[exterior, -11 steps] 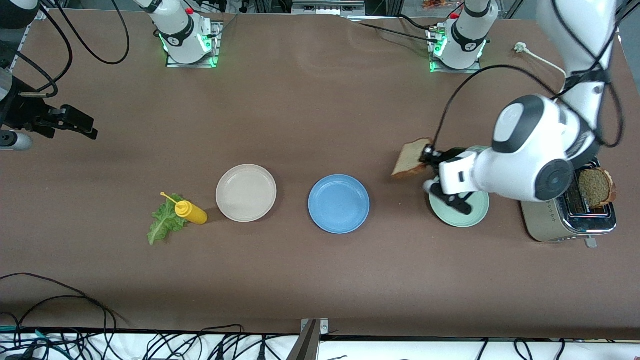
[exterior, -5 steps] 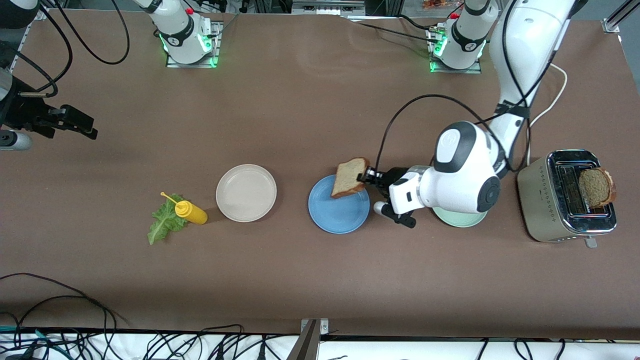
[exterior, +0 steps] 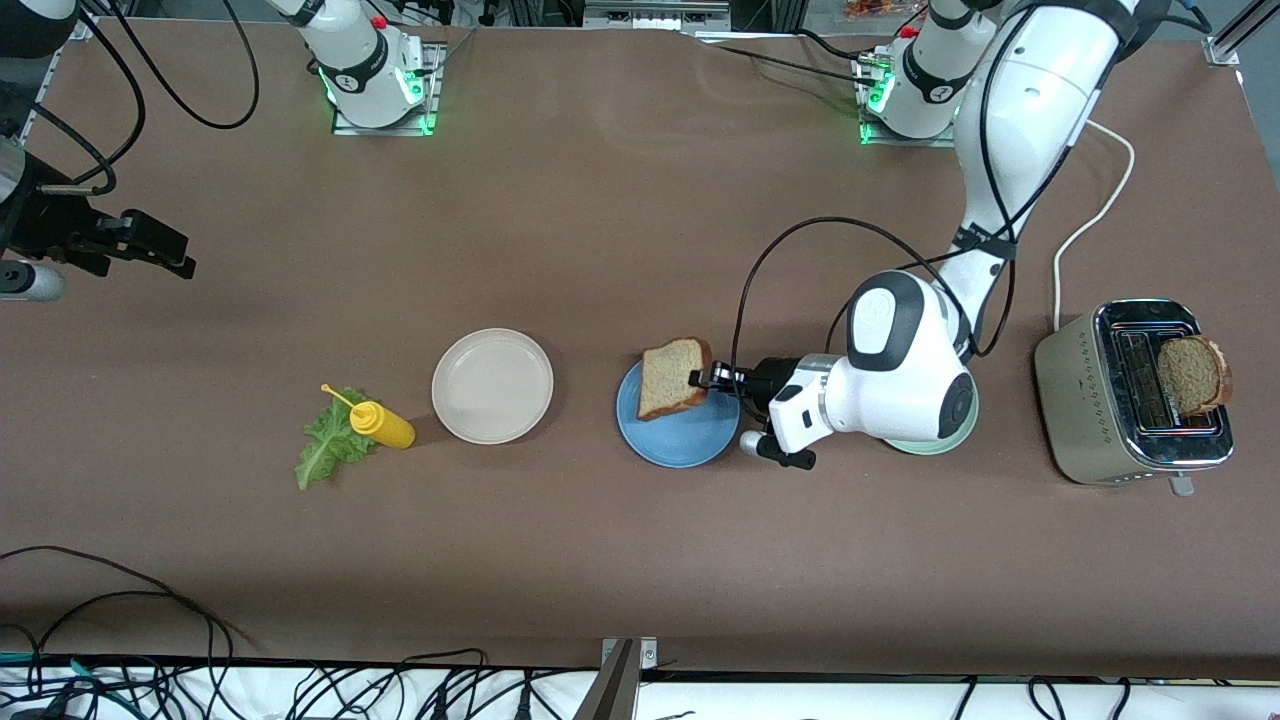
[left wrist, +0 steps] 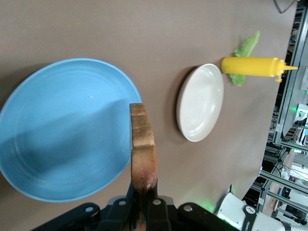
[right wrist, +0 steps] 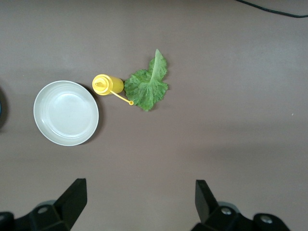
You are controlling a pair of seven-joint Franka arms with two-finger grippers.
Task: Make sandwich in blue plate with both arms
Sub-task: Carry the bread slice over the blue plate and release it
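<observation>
The lettuce leaf (exterior: 325,450) lies nearest the front camera, toward the right arm's end of the table, touching the yellow squeeze bottle (exterior: 382,424). Beside these sits the beige plate (exterior: 492,385), nothing in it. The blue plate (exterior: 678,425) comes next along the row; the left gripper (exterior: 706,378) holds a bread slice (exterior: 675,377) on edge over it, clamped by the crust. The left wrist view shows the slice edge-on, clear of the plate. The mint plate (exterior: 935,442) is mostly hidden under the left arm. A second bread slice (exterior: 1192,374) stands in the toaster (exterior: 1090,405). The right gripper (exterior: 150,243) waits at the right arm's end of the table, fingers spread in its wrist view.
</observation>
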